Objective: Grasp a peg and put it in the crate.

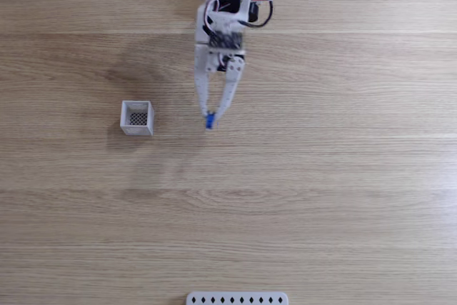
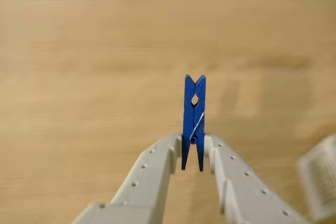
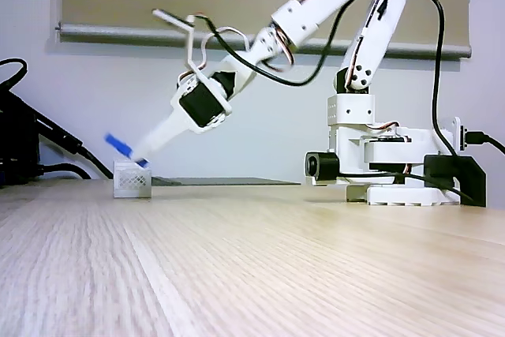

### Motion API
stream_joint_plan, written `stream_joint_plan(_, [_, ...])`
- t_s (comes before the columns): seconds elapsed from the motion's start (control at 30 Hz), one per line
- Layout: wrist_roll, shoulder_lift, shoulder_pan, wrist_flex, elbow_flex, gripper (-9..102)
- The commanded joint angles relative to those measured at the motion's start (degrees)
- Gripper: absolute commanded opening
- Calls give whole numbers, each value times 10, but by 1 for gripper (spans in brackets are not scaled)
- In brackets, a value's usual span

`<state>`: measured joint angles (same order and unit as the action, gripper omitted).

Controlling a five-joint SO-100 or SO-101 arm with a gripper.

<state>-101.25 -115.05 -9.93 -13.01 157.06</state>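
Between the gripper point(image 2: 192, 153) fingers, pinched near its spring, sits the peg point(image 2: 193, 121): light, stiff, likely slick plastic, held clear of the crate point(image 1: 137, 118).

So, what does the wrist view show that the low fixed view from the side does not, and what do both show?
Wrist view alone: the peg's notched tip, its metal spring, and the two fingers pressing its sides.

Side view alone: the whole arm, its base, the cables, and the peg raised off the table, tilted, above the crate's rim.

Both: the tool shut on the blue peg, the crate and the wooden table.
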Motion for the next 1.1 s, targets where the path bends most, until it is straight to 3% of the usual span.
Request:
stream_joint_plan(0.0, [4, 37, -54, -116, -33, -1])
stream_joint_plan(0.4, [46, 244, -205, -159, -197, -1])
stream_joint_plan(0.73, [62, 244, -217, -149, -202, -1])
stream_joint_plan(1.07, [54, 174, -214, -149, -108, -1])
